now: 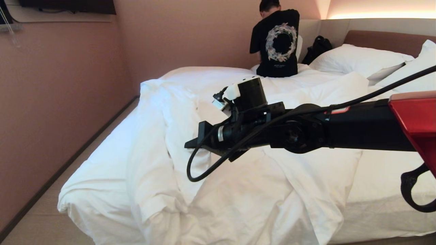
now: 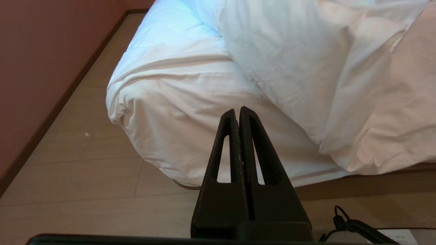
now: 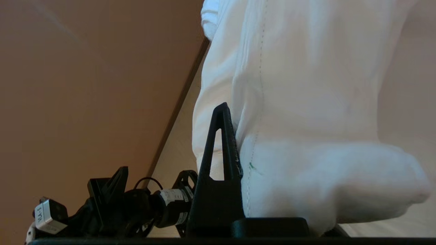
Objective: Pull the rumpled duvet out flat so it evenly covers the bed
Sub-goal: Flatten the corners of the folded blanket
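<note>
- Duvet (image 1: 218,190) lay rumpled on the bed (image 1: 385,190), bunched toward the foot and the wall-side half, with thick folds running lengthwise.
- The duvet left the bed's wall-side foot corner bare; the sheet-covered mattress corner showed in the left wrist view as a rounded white bulge.
- On the robot's right side of the bed the flat white sheet (image 1: 388,177) lay bare, not covered by the duvet.
- Right arm (image 1: 357,129) stretched across the head view from the right, above the middle of the duvet.
- Right claw (image 1: 195,141) pointed toward the wall side, low over a fold.
- In the right wrist view, right claw pinched duvet cloth: one black finger (image 3: 221,153) sat pressed against a stitched seam, the other hidden behind white fabric.
- Held fabric bulged out beside the finger in a puffy roll.
- Left claw (image 2: 238,114) pressed together with nothing between the fingers; it hung by the foot of the bed, above the floor and apart from the duvet.
- Pillows (image 1: 361,59) sat at the headboard (image 1: 385,39) end.
- A person in a black T-shirt (image 1: 277,44) sat on the far edge of the bed, back to the camera.
- Black bag (image 1: 318,47) lay next to the pillows.
- Pink wall (image 1: 61,85) ran along the bed's far-left side.
</note>
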You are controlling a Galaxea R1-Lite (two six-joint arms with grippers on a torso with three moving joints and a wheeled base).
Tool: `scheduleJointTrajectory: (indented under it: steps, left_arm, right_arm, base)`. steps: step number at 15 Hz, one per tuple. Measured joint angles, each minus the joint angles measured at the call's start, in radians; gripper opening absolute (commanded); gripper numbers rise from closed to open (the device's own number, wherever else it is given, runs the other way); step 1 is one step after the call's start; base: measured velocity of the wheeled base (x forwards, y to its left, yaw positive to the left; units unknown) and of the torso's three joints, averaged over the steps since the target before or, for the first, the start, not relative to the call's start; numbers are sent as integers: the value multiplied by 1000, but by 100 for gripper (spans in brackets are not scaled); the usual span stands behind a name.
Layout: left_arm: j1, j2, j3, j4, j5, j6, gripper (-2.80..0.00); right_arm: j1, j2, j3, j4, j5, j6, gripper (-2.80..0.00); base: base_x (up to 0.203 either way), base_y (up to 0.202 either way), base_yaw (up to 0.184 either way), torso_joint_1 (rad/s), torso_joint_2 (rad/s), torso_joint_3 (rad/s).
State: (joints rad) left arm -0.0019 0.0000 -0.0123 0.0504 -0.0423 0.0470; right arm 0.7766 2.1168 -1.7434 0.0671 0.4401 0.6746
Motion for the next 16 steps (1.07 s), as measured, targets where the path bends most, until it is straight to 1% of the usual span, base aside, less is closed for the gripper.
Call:
scheduleJointTrajectory:
  steps: [2, 4, 8, 12, 13, 16]
  left_arm:
    - [0, 0, 0, 0, 0, 0, -280]
    - [0, 0, 0, 0, 0, 0, -280]
    - [0, 0, 0, 0, 0, 0, -280]
    - [0, 0, 0, 0, 0, 0, -280]
    - [0, 0, 0, 0, 0, 0, -280]
    - [0, 0, 0, 0, 0, 0, -280]
  right_arm:
    - [50, 5, 3, 7, -1, -11, -280]
    - [73, 19, 3, 23, 1, -23, -280]
    - [104, 45, 3, 49, -1, -32, -280]
    - [107, 71, 1, 57, -12, -38, -280]
    - [108, 76, 2, 60, -24, -47, 0]
    - [103, 86, 0, 83, -84, -81, 0]
  base:
    - [0, 0, 0, 0, 0, 0]
    - [0, 0, 0, 0, 0, 0]
    - [0, 0, 0, 0, 0, 0]
    - [0, 0, 0, 0, 0, 0]
    - [0, 0, 0, 0, 0, 0]
    - [0, 0, 0, 0, 0, 0]
